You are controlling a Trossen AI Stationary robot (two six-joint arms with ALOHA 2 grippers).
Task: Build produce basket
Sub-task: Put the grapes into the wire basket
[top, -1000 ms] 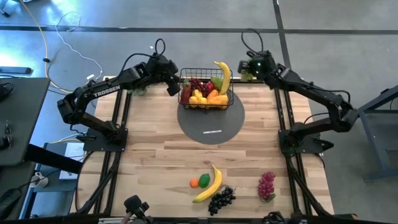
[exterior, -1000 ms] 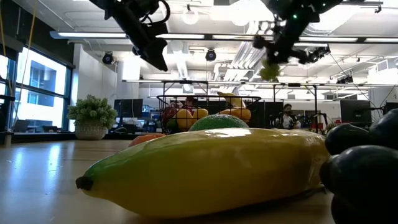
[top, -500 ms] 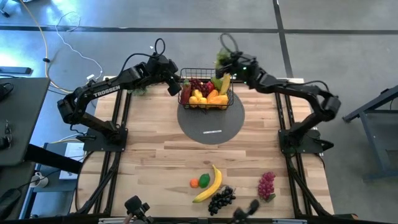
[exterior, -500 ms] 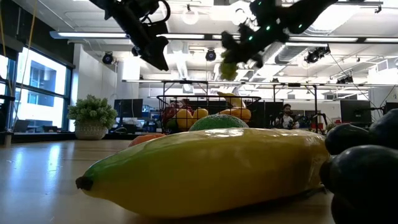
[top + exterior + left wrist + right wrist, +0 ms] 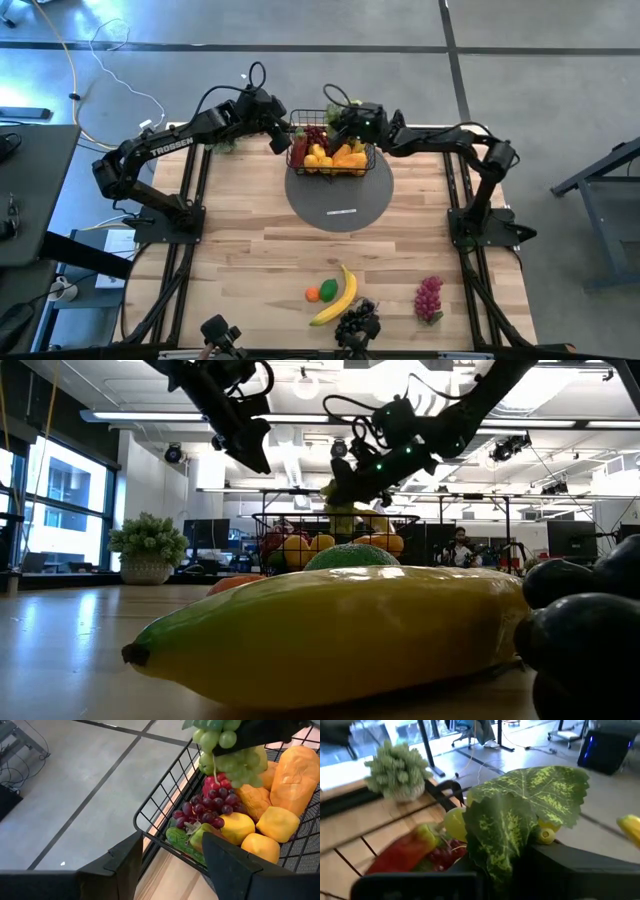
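Nearest the front edge of the table (image 5: 250, 250) we see what remains to load: a banana (image 5: 335, 297) with an orange (image 5: 313, 294) and a green fruit (image 5: 329, 289) beside it, black grapes (image 5: 356, 322) just in front, and purple grapes (image 5: 429, 298) off to the right.

Farther back, the basket (image 5: 369, 160) sits on the grey mat (image 5: 340, 205), already heaped with lemons, oranges, red grapes and a red pepper.

And here is the change: a second ago the right gripper (image 5: 345, 117) hung out beyond the basket's right corner; now it has swept in over the pile, carrying the green grapes (image 5: 227, 755) with their leaf (image 5: 520, 815). We see it pinching the bunch, dangling just above the red grapes (image 5: 210, 802). The fingers seem to be starting to loosen, so we judge a drop is close.

The left gripper (image 5: 170, 857) has not moved, waiting at the basket's left rim with fingers spread and empty.

One more piece nearly in, we reckon; five wait up front.
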